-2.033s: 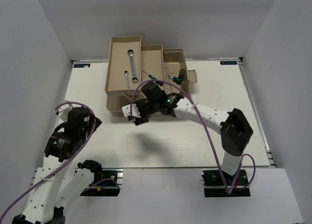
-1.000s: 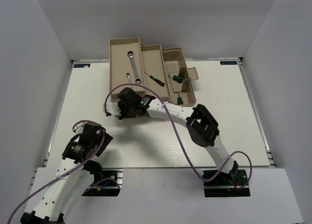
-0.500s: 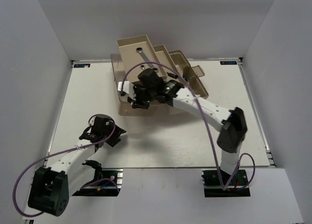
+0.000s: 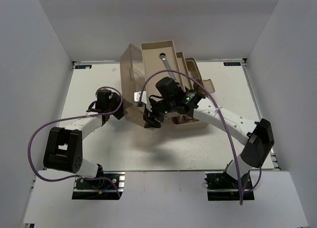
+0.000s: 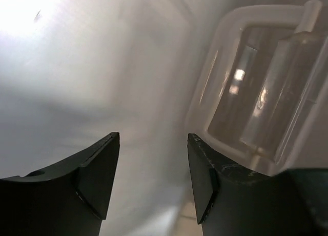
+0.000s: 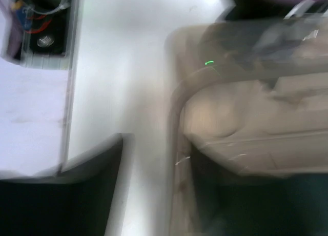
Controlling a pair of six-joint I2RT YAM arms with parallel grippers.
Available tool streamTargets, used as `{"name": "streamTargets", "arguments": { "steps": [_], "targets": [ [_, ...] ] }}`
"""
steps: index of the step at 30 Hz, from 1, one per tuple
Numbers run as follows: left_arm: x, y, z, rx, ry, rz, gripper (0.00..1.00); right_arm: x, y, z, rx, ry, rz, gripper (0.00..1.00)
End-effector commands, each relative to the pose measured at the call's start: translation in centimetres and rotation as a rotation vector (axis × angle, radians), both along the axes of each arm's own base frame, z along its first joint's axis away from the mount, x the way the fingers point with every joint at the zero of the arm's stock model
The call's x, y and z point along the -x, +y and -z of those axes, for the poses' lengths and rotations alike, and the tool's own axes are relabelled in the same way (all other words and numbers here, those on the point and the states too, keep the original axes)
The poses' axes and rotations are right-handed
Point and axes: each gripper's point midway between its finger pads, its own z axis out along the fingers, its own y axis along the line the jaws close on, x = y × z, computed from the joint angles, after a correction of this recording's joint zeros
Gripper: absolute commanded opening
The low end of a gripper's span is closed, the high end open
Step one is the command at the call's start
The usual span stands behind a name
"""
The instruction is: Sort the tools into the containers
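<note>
The fold-out toolbox (image 4: 163, 89) stands at the back middle, its beige trays (image 4: 154, 52) fanned up and its translucent brown lid (image 4: 130, 72) to the left. One silver wrench (image 4: 166, 63) lies in the top tray; the other tools are hidden. My left gripper (image 4: 118, 111) is open and empty beside the lid. In the left wrist view it (image 5: 152, 166) is over bare table, with the translucent lid (image 5: 266, 13) to the upper right. My right gripper (image 4: 152, 118) is open at the box's front. In the blurred right wrist view it (image 6: 154, 195) straddles the box's rim (image 6: 177, 143).
The white table (image 4: 208, 143) is walled in by grey panels on three sides. The right arm's elbow (image 4: 257, 139) is at the right front, the left arm's elbow (image 4: 62, 151) at the left front. A purple cable (image 4: 34, 139) loops out to the left.
The toolbox has turned and shifted right, its lid swung up to the left. My left gripper has moved back to the lid. My right gripper is still at the box's front.
</note>
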Motion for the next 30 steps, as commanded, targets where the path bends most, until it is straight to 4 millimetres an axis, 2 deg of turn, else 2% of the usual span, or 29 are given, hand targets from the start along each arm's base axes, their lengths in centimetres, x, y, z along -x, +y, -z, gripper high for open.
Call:
{"name": "streamTargets", "arguments": {
  "steps": [1, 2, 5, 6, 7, 8, 10, 11, 13, 14, 15, 16, 17, 18, 19, 20, 21, 23, 24, 25, 26, 27, 28, 29, 30],
  "targets": [
    [-2.3, -1.5, -4.7, 0.043, -0.134, 0.072, 0.66, 0.4, 0.8, -5.2, -0.107, -0.077, -0.053, 0.67],
    [-2.6, -1.2, -5.1, 0.044, -0.144, 0.063, 0.66, 0.6, 0.7, -5.5, -0.113, -0.078, -0.065, 0.7],
    [-3.4, -1.0, -6.1, 0.039, -0.168, 0.074, 0.66, 1.9, -0.2, -8.8, -0.172, -0.134, -0.112, 0.72],
    [-3.5, -1.2, -5.6, 0.041, -0.145, 0.081, 0.66, 2.1, -0.5, -9.4, -0.187, -0.157, -0.123, 0.7],
    [-4.1, -0.9, -6.0, 0.035, -0.159, 0.077, 0.66, 2.0, -1.2, -11.0, -0.224, -0.229, -0.106, 0.67],
    [-4.2, -1.0, -6.5, 0.042, -0.169, 0.085, 0.66, 1.4, -1.5, -11.5, -0.224, -0.271, -0.066, 0.64],
    [-4.9, -1.1, -6.0, 0.041, -0.155, 0.085, 0.66, 0.4, -2.5, -12.7, -0.235, -0.339, 0.003, 0.56],
    [-5.5, -1.3, -6.8, 0.042, -0.176, 0.097, 0.66, -2.1, -3.6, -14.1, -0.236, -0.432, 0.151, 0.44],
    [-6.1, -1.4, -7.1, 0.031, -0.167, 0.104, 0.66, -4.3, -4.6, -15.7, -0.253, -0.499, 0.275, 0.3],
    [-7.3, -1.6, -8.0, 0.024, -0.193, 0.113, 0.66, -6.3, -6.6, -16.9, -0.236, -0.581, 0.414, 0.18],
    [-7.7, -1.6, -8.2, 0.023, -0.186, 0.113, 0.66, -8.7, -8.4, -17.1, -0.204, -0.652, 0.565, 0.13],
    [-8.7, -1.9, -9.8, 0.024, -0.221, 0.126, 0.66, -10.7, -10.4, -18.1, -0.195, -0.709, 0.708, 0.09],
    [-9.3, -2.2, -10.5, 0.025, -0.239, 0.143, 0.66, -11.6, -11.8, -18.5, -0.181, -0.743, 0.775, 0.07],
    [-10.0, -2.3, -10.2, 0.025, -0.229, 0.143, 0.66, -12.7, -13.6, -19.3, -0.174, -0.776, 0.874, 0.07],
    [-11.0, -3.2, -12.1, 0.022, -0.268, 0.164, 0.66, -14.1, -16.2, -19.0, -0.124, -0.794, 0.992, 0.07],
    [-11.7, -3.5, -12.9, 0.024, -0.289, 0.181, 0.66, -14.9, -17.7, -19.1, -0.108, -0.796, 1.04, 0.09],
    [-12.1, -3.9, -13.6, 0.037, -0.295, 0.198, 0.66, -15.9, -19.9, -18.0, -0.041, -0.783, 1.103, 0.11],
    [-13.3, -5.8, -15.4, 0.059, -0.328, 0.244, 0.66, -17.6, -25.2, -17.0, 0.05, -0.774, 1.309, 0.13],
    [-13.8, -6.3, -17.0, 0.086, -0.362, 0.257, 0.66, -17.6, -26.5, -15.1, 0.112, -0.723, 1.336, 0.15],
    [-14.2, -7.3, -17.1, 0.095, -0.369, 0.28, 0.66, -17.7, -27.3, -14.4, 0.126, -0.693, 1.353, 0.15],
    [-14.2, -8.2, -17.4, 0.106, -0.376, 0.307, 0.66, -18.1, -30.1, -13.3, 0.178, -0.659, 1.413, 0.15],
    [-14.4, -9.5, -19.2, 0.142, -0.408, 0.351, 0.66, -17.9, -30.3, -12.6, 0.157, -0.603, 1.433, 0.17],
    [-14.3, -10.8, -19.5, 0.162, -0.413, 0.395, 0.65, -17.6, -31.1, -11.2, 0.205, -0.565, 1.432, 0.17],
    [-14.2, -12.2, -18.7, 0.203, -0.385, 0.452, 0.65, -17.8, -32.8, -10.7, 0.219, -0.537, 1.472, 0.19],
    [-14.4, -13.2, -20.0, 0.224, -0.422, 0.494, 0.65, -17.7, -33.2, -9.9, 0.225, -0.506, 1.49, 0.19]
  ]
}}
